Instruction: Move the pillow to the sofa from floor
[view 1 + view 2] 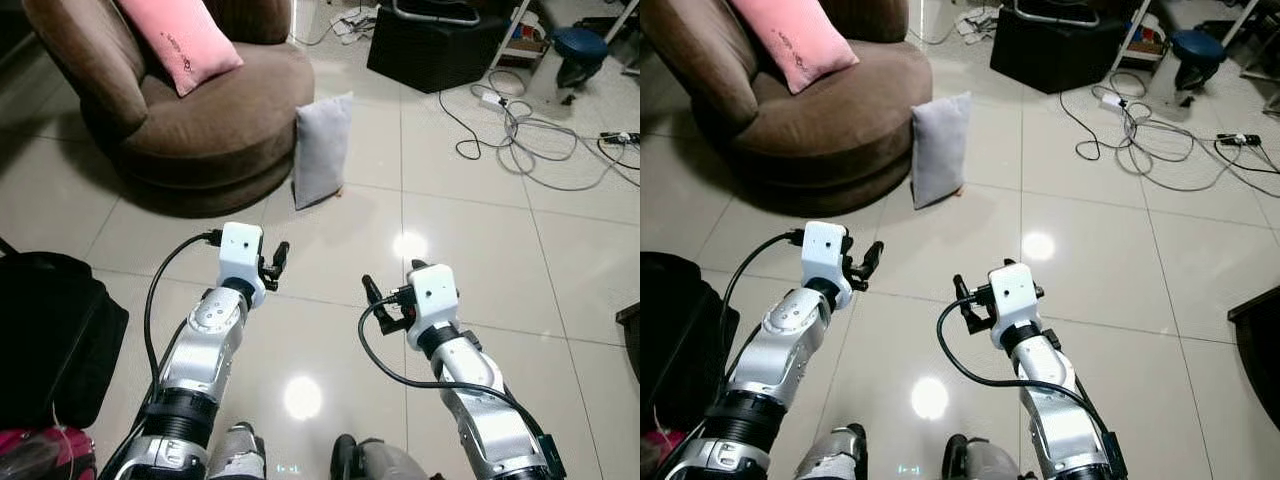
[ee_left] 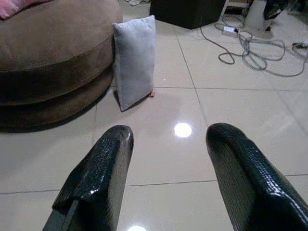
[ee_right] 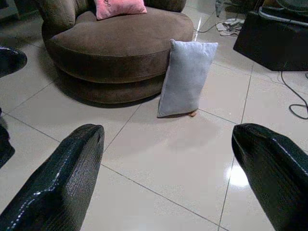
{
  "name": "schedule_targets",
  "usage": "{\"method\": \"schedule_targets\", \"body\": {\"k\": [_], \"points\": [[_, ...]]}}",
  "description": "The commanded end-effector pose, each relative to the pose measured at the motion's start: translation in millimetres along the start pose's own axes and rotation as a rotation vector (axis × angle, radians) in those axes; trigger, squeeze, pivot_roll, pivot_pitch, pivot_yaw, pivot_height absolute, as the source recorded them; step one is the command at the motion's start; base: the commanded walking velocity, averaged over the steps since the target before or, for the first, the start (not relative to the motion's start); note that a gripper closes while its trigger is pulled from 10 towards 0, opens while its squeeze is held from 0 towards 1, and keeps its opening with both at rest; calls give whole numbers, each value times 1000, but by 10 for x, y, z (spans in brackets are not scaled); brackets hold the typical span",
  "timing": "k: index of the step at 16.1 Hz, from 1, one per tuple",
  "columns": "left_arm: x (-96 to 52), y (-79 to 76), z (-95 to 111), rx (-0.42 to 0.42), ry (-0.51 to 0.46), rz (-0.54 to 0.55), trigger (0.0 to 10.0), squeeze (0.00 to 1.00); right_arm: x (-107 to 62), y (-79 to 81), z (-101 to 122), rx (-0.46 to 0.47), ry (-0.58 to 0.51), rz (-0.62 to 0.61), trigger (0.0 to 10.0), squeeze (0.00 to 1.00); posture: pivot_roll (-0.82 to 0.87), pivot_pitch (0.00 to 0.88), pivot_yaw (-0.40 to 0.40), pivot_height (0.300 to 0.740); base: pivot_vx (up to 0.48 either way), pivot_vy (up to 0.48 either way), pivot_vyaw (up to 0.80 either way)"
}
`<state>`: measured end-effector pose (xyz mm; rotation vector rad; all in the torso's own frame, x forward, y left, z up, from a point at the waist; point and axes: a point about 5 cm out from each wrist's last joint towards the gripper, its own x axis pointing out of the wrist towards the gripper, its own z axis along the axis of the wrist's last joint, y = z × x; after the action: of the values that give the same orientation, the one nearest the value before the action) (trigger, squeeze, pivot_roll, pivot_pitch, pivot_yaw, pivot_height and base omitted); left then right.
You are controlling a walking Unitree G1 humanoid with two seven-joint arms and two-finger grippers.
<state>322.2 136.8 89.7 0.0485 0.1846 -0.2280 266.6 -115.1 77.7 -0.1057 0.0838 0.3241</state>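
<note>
Pillow (image 1: pixel 322 148), grey and soft, leans upright against round brown sofa (image 1: pixel 215 120); left gripper (image 2: pixel 168 163) and right gripper (image 3: pixel 168 168) both spread, empty

Both eye views look forward and down from the robot's head onto the tiled floor (image 1: pixel 330 340), with the two arms near and the brown sofa (image 1: pixel 200 120) far left; the right eye sits slightly aside, so the same scene shifts leftward in it. Each wrist camera sits well above the floor, looking along its tool's spread fingers. All four share the grey pillow (image 2: pixel 135 60) leaning upright against the sofa.
</note>
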Motion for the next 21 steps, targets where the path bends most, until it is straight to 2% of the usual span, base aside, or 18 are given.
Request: {"method": "schedule_targets", "body": {"k": [1,10,14,16,21], "points": [[7,-25,-30,25,16,-4,10000,0,1,-1,-1,-6,-1,3,10000,0,90,213,-60,740,341,-334,0],[24,-66,-55,55,34,-15,10000,0,13,20,-1,-16,-13,16,10000,0,87,187,-62,740,347,-326,0],[25,-74,-103,85,71,-21,10000,0,7,27,-8,-19,-14,21,10000,0,84,182,-63,740,428,0,0],[27,-91,-101,69,66,-29,10000,0,8,29,-5,-20,-16,19,10000,0,83,183,-63,740,429,0,0],[20,-87,-129,90,86,-20,10000,0,0,42,0,-23,-19,23,10000,0,83,190,-57,740,437,0,0]]}}
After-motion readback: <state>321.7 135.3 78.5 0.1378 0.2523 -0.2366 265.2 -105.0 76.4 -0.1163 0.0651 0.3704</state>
